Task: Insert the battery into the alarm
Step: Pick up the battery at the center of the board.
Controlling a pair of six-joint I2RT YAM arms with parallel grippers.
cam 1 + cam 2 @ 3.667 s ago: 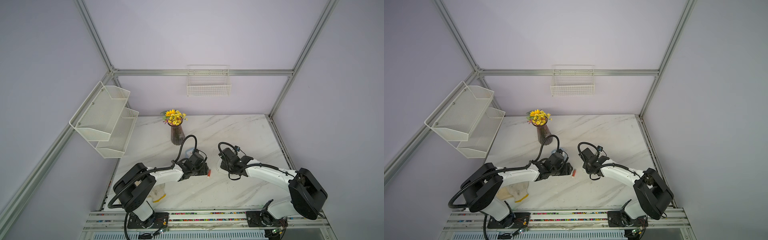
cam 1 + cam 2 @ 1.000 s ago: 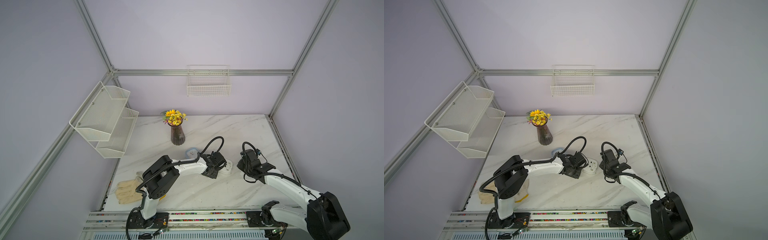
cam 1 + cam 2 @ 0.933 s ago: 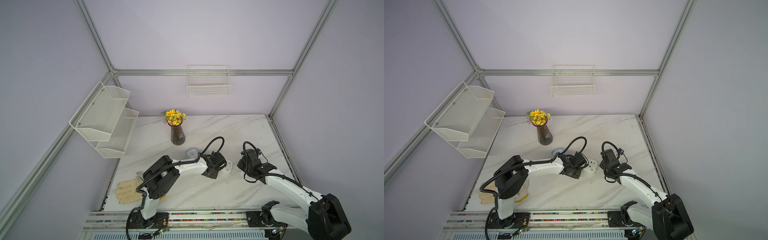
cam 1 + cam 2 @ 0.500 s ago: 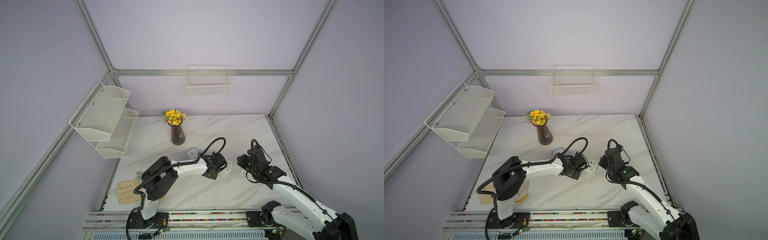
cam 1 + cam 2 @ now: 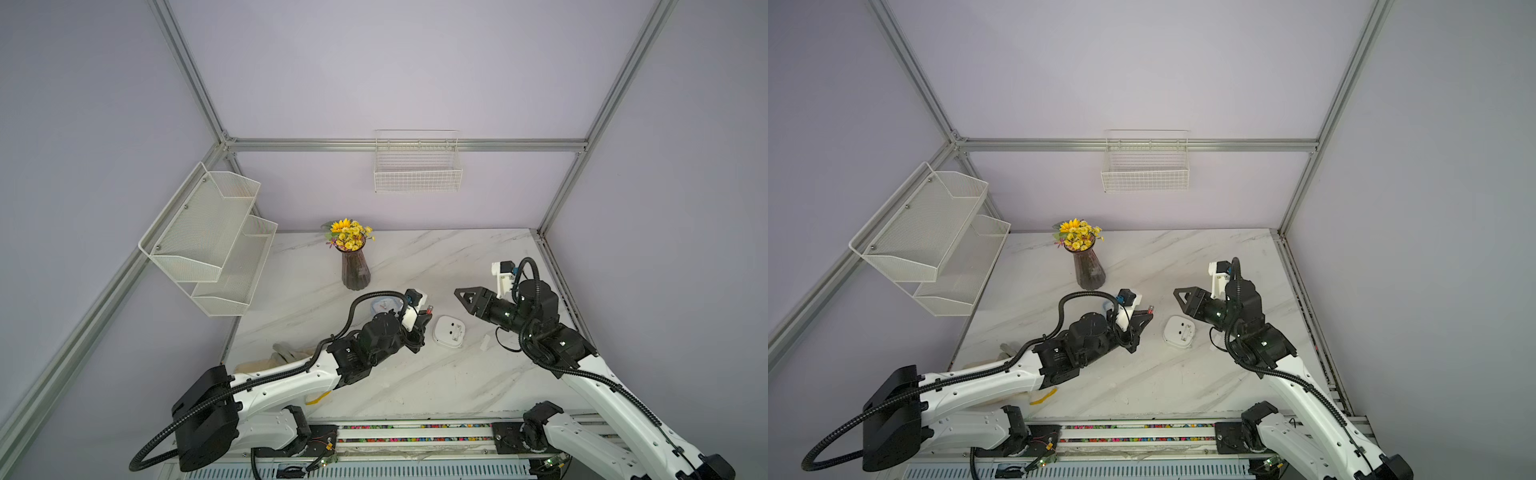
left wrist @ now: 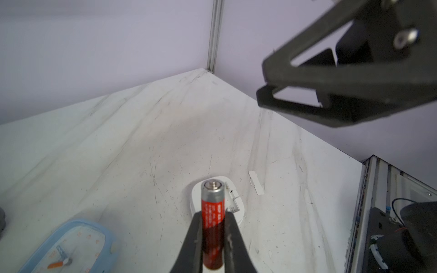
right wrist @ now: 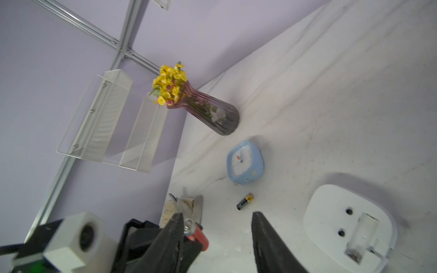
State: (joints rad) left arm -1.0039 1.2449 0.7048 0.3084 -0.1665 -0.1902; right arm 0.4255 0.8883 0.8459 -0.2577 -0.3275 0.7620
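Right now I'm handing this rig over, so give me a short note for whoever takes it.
Left gripper: shut on the red battery, held well above the table.
Right gripper: open, empty, raised near the alarm.
Alarm lies back up, battery bay open and empty; its cover lies on the table beside it.
Done: cover off, battery picked up. Left: seat the battery in the bay.

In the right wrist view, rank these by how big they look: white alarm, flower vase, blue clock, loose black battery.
Largest to smallest as they appear:
1. white alarm, though it lies nearest the camera, which inflates it
2. flower vase
3. blue clock
4. loose black battery, clearly the smallest
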